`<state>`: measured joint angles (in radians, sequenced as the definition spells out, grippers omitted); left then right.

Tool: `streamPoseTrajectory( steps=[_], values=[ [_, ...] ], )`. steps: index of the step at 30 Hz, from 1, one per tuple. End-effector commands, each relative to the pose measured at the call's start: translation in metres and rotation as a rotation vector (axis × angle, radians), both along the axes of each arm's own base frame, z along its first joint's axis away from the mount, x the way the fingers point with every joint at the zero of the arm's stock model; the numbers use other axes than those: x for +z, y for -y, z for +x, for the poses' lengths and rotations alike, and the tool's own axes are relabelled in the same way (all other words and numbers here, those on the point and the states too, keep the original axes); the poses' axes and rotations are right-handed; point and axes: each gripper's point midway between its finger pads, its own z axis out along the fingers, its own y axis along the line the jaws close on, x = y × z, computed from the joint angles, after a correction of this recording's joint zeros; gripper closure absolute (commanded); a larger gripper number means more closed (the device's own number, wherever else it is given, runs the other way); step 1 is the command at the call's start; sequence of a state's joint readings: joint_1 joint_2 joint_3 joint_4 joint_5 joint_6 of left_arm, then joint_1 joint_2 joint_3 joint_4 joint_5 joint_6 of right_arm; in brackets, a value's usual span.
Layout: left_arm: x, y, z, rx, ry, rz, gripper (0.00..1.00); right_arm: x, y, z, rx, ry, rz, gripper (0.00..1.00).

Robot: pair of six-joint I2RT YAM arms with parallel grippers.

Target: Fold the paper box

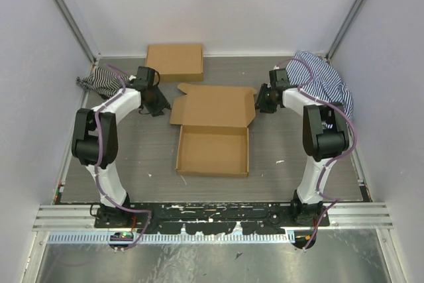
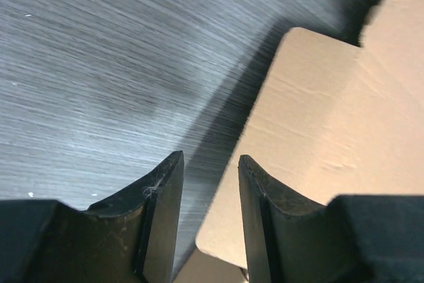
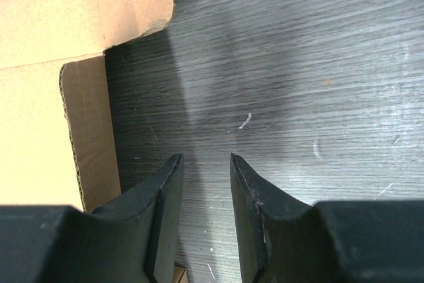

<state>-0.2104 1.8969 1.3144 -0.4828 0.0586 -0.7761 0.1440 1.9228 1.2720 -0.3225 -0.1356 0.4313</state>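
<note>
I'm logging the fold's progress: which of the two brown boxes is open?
The nearer box, in the middle: its lid is laid back and its tray shows. The far box is shut flat.

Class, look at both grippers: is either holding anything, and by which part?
Nothing is held: the left gripper and right gripper are open, empty, beside the paper box.
</note>
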Motion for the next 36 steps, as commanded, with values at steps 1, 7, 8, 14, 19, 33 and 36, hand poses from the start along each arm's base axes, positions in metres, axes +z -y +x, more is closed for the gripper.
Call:
streamPoseTrajectory(
  steps=[1,7,8,14,19,33,36],
  values=[
    [0.032,0.014,0.003,0.005,0.078,-0.092,0.54,0.033,-0.009,0.018,0.032,0.101,-0.001,0.6],
    [0.044,0.036,0.008,-0.047,0.105,-0.152,0.54,0.035,-0.013,0.017,0.044,0.104,-0.005,0.61],
    [0.043,0.03,0.004,-0.042,0.088,-0.114,0.54,0.036,-0.013,0.017,0.043,0.106,-0.007,0.61],
    [0.03,-0.024,-0.011,0.011,0.031,0.075,0.55,0.042,-0.009,0.017,0.038,0.113,-0.031,0.61],
    [0.01,-0.027,-0.029,-0.015,-0.012,0.066,0.55,0.041,-0.009,0.017,0.043,0.109,-0.029,0.61],
    [-0.019,0.009,-0.033,-0.099,-0.048,-0.047,0.57,0.04,-0.022,0.015,0.085,0.112,-0.022,0.6],
    [-0.008,0.009,-0.031,-0.093,-0.014,-0.05,0.57,0.042,-0.022,0.015,0.085,0.115,-0.029,0.61]
  ],
)
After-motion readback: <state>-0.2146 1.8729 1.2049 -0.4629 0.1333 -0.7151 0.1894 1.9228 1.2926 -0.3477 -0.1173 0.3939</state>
